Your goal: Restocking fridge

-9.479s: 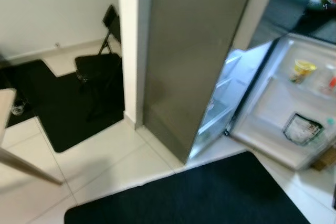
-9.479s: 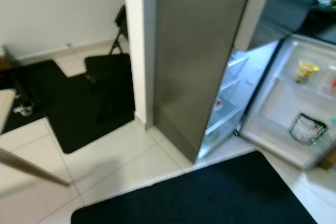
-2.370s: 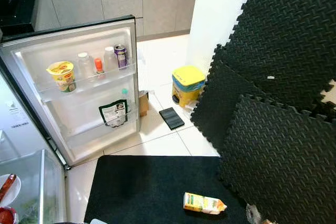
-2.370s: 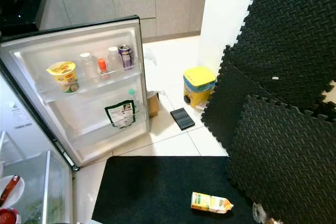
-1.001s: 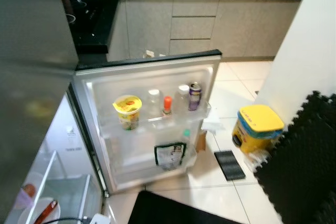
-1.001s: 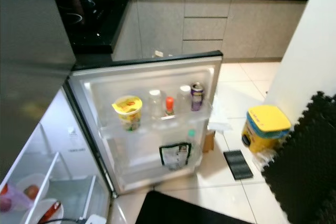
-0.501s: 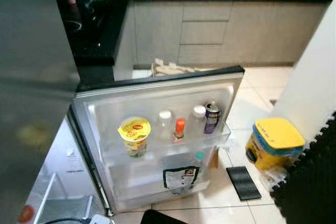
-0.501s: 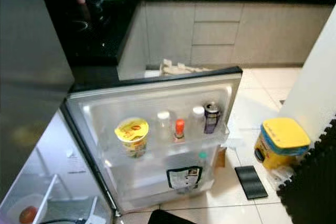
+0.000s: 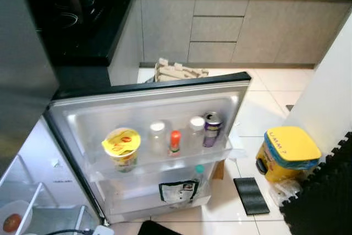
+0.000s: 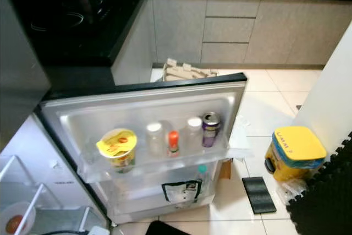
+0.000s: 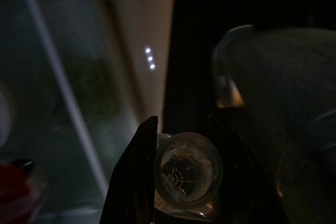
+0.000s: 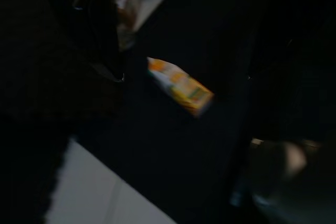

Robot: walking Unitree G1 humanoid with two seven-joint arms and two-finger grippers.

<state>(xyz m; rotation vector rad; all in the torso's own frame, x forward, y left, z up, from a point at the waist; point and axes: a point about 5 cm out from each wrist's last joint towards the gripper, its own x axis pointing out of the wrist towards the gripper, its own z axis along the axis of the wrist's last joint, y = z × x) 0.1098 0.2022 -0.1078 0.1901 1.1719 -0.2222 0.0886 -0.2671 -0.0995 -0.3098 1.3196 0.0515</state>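
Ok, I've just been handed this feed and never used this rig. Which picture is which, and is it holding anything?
It is a walking humanoid with two arms, each ending in two long black fingers. The two wide pictures come from a stereo camera on its head, looking down at an open fridge door. The door's upper shelf holds a yellow cup, two clear bottles, a small orange-capped bottle and a can; a pouch sits lower down. A yellow bin stands on the tiled floor.

The two dark pictures come from wrist cameras looking along each gripper's fingers. The left gripper is shut on a clear bottle, seen end-on. The right wrist view is blurred; it shows a carton lying on a black mat, but I cannot tell that gripper's state.
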